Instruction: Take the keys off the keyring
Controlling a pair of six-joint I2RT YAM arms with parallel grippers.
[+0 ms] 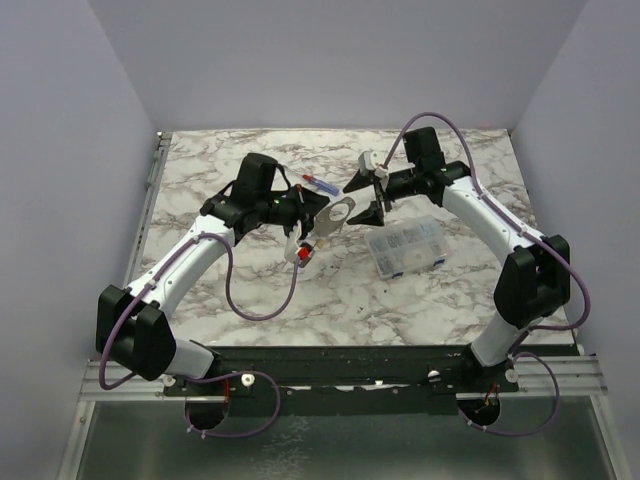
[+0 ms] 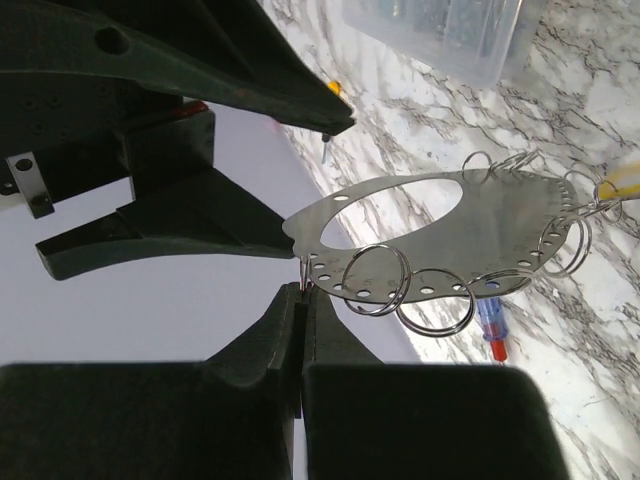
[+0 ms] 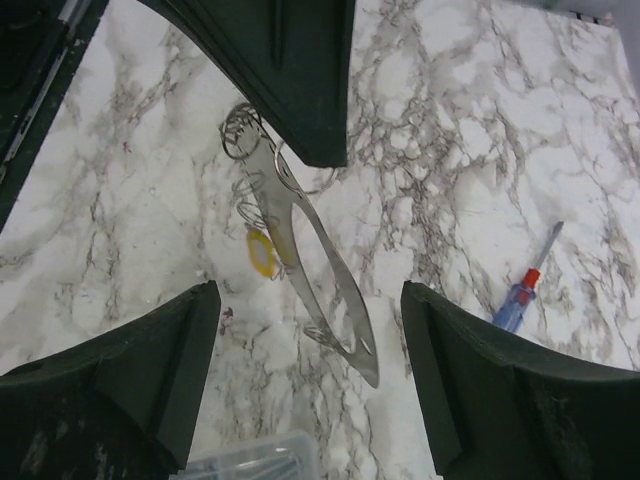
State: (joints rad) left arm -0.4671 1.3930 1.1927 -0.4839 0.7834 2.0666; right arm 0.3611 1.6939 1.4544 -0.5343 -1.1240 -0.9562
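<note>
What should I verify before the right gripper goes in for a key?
1. Left gripper shut on the keyring edge: ok.
2. Right gripper open and holding nothing: ok.
3. Yellow key in sight of the right wrist camera: ok, it hangs beside the keyring.
4. Key between the right gripper's fingers: not ok, it lies beyond the fingertips.
5. How the key is linked to its small ring: cannot tell.
6. Clear box and blue-and-red stick on the table, apart from the keyring: ok.
</note>
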